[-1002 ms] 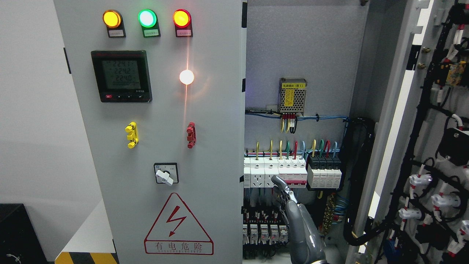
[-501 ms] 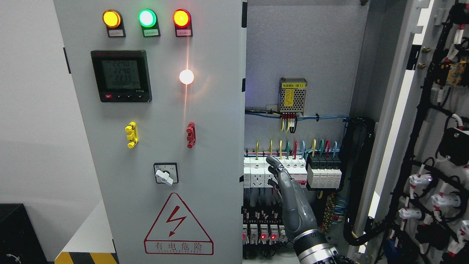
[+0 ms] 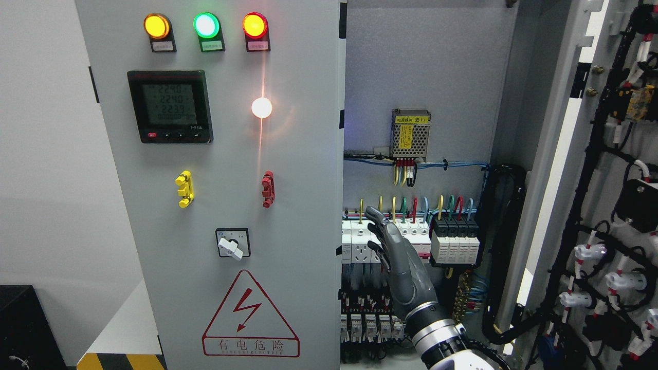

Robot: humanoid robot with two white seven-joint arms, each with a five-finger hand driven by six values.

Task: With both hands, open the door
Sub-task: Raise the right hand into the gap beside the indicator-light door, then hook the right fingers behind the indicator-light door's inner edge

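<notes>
The cabinet's left door (image 3: 288, 169) is a grey panel with three indicator lamps, a meter and a warning triangle; it stands closed or nearly so. The right door (image 3: 611, 169) is swung wide open to the right, showing its wired inner face. My right hand (image 3: 393, 252) reaches up from the bottom edge into the open cabinet, fingers stretched and holding nothing. Its fingertips (image 3: 371, 211) lie in front of the white breaker row (image 3: 354, 241), a little right of the left door's free edge (image 3: 342, 154). Whether it touches anything I cannot tell. My left hand is out of view.
Inside the cabinet are a metal power supply (image 3: 410, 134), black breakers (image 3: 455, 239), coloured wires and a thick black cable bundle (image 3: 506, 257). A rotary switch (image 3: 232, 243) sits on the left door. A black box (image 3: 23, 329) stands at the lower left.
My right hand has risen and shifted slightly left inside the cabinet, from below the breaker row to in front of it; more of the forearm shows. The doors have not moved.
</notes>
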